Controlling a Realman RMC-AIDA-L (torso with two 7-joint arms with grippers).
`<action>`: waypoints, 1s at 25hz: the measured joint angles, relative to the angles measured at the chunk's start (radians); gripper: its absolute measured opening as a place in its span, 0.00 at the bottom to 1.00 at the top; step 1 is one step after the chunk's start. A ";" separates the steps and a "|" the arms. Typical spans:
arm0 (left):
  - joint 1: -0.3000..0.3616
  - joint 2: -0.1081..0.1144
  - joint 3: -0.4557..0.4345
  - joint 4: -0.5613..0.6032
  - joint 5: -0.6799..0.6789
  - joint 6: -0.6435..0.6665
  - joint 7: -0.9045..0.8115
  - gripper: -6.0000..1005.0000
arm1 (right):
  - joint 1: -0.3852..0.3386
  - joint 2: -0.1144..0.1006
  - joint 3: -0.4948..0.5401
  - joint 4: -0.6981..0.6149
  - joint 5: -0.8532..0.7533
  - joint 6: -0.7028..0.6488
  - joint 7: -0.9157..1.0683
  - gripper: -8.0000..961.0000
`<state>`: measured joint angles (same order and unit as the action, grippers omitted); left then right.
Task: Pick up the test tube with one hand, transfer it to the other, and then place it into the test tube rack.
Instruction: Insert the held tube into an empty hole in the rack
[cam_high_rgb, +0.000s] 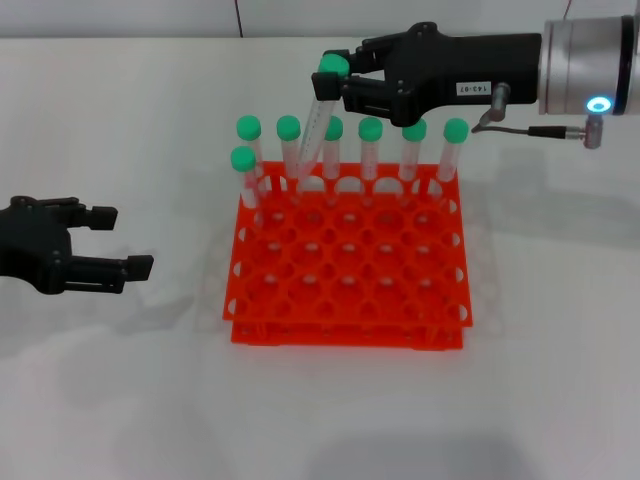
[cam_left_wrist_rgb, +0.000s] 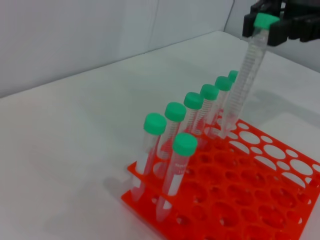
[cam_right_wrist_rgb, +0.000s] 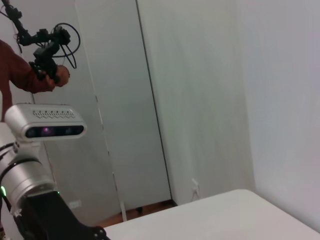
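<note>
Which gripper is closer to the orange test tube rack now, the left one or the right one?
Right. The right gripper is above the far edge of the test tube rack, holding the test tube over the back row. The left gripper is open, off beside the rack.

Glossy orange-red plastic test tube rack (cam_high_rgb: 348, 262) on a smooth, matt white counter (cam_high_rgb: 120, 380). The test tube (cam_high_rgb: 318, 118) is clear plastic with a matt green cap. The right claw (cam_high_rgb: 345, 82) is matt black plastic on a brushed silver metal cuff (cam_high_rgb: 590, 65). The left claw (cam_high_rgb: 120, 245) is matt black too.
</note>
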<state>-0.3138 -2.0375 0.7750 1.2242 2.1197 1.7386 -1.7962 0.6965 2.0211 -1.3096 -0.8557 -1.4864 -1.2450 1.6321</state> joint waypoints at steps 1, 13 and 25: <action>0.000 0.000 0.000 0.000 0.000 -0.001 0.002 0.89 | 0.001 0.000 -0.004 0.002 0.000 0.003 0.000 0.28; -0.002 -0.001 0.008 -0.012 0.002 -0.007 0.027 0.89 | 0.007 0.005 -0.116 0.015 0.022 0.120 -0.010 0.28; -0.010 -0.013 0.008 -0.030 0.012 -0.010 0.049 0.89 | 0.019 0.007 -0.176 0.032 0.062 0.172 -0.029 0.28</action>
<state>-0.3237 -2.0504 0.7827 1.1942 2.1319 1.7287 -1.7473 0.7158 2.0281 -1.4852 -0.8234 -1.4245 -1.0735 1.6028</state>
